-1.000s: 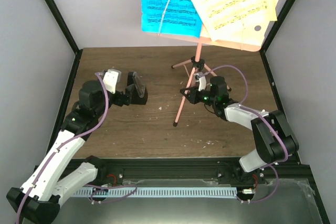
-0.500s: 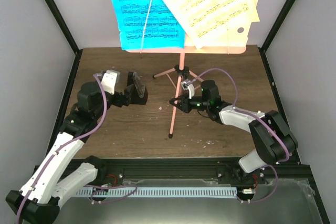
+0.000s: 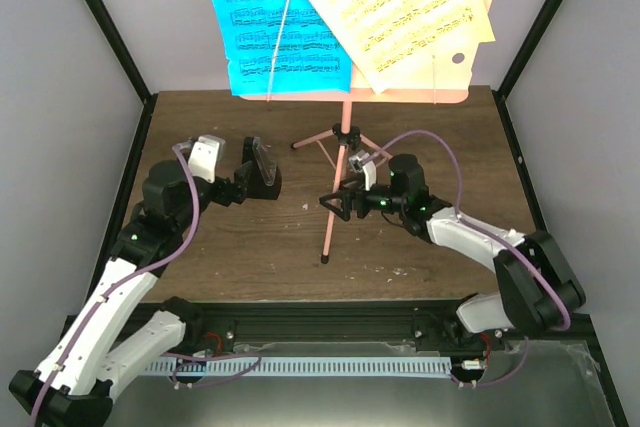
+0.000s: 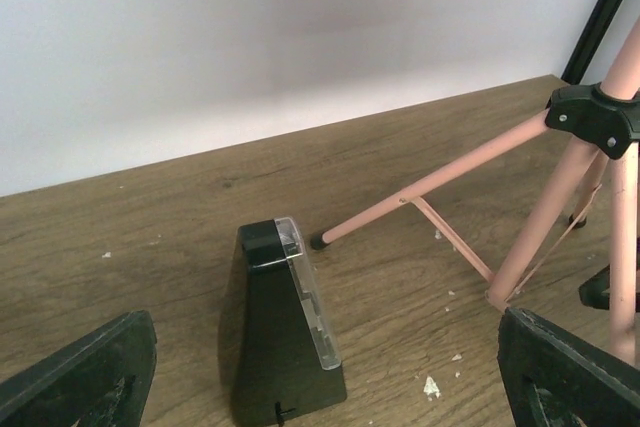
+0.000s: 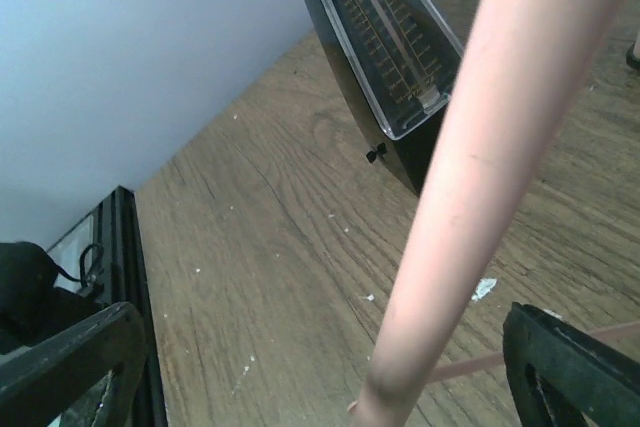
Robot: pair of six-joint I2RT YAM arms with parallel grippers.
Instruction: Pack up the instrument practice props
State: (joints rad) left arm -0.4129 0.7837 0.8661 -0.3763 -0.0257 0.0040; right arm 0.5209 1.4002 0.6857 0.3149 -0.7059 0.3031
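The salmon-pink music stand (image 3: 334, 209) stands at the middle of the table, and its desk (image 3: 415, 95) carries a blue sheet-music page (image 3: 270, 27) and a yellow one (image 3: 400, 7). My right gripper (image 3: 338, 203) is open with one thin pink leg (image 5: 480, 167) passing between its fingers, untouched on either side. The small black pyramid metronome (image 3: 262, 175) stands upright to the left of the stand. My left gripper (image 3: 243, 179) is open, well over the table, with the metronome (image 4: 285, 327) just ahead of its fingers (image 4: 90, 377).
The wooden table (image 3: 230, 247) is flecked with white crumbs. Black frame posts (image 3: 105, 27) and grey walls close in the left, back and right sides. A black rail (image 5: 125, 277) runs along the near edge. The stand's other legs (image 4: 430, 182) spread, one toward the metronome and one to the right.
The right gripper, which was shut on the stand's leg, has opened. Before that it carried the stand to the left. The left arm has barely moved.
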